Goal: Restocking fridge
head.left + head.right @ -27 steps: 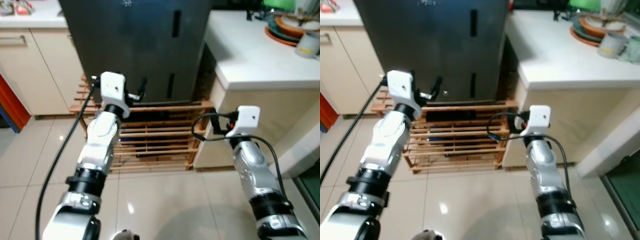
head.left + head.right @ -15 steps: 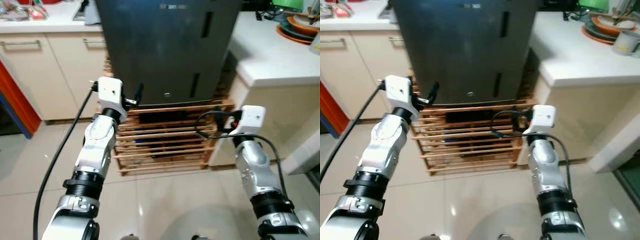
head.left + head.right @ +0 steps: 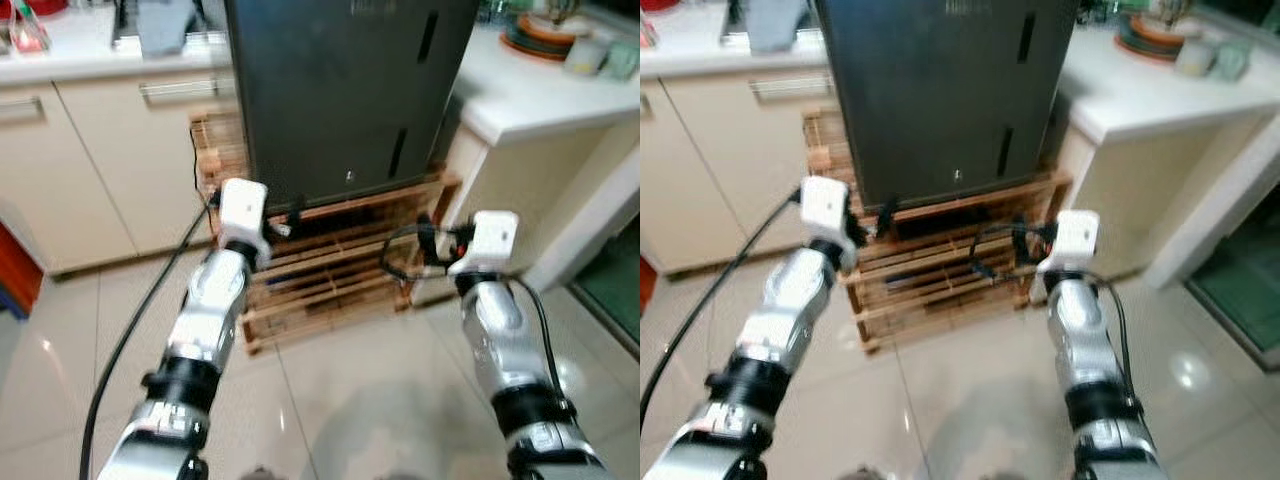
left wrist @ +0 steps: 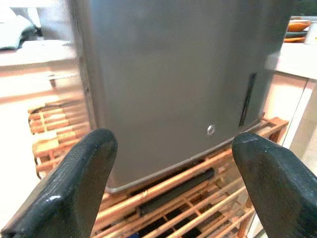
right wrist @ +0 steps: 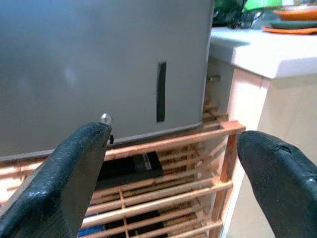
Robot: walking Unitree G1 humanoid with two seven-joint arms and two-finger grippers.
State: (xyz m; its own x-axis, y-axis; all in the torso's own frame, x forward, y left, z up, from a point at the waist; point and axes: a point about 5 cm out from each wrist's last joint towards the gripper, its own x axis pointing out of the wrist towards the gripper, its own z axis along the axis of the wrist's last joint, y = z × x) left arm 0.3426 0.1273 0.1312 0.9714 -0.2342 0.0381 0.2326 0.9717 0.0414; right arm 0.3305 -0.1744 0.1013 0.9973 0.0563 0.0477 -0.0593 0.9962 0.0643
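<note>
The dark fridge (image 3: 345,90) stands shut on a slatted wooden rack (image 3: 330,270) on the glossy tiled floor (image 3: 330,400), between cream cabinets (image 3: 90,170) and a white table (image 3: 540,95) that carries plates (image 3: 535,30) at its far edge. The left claw (image 4: 173,178) and right claw (image 5: 171,173) both hang spread wide and empty, pointed at the door's lower front. Nothing to stock is in hand. Judging from here, a low reach could snag a finger in the rack slats, and the trailing cable (image 3: 130,330) might catch.
</note>
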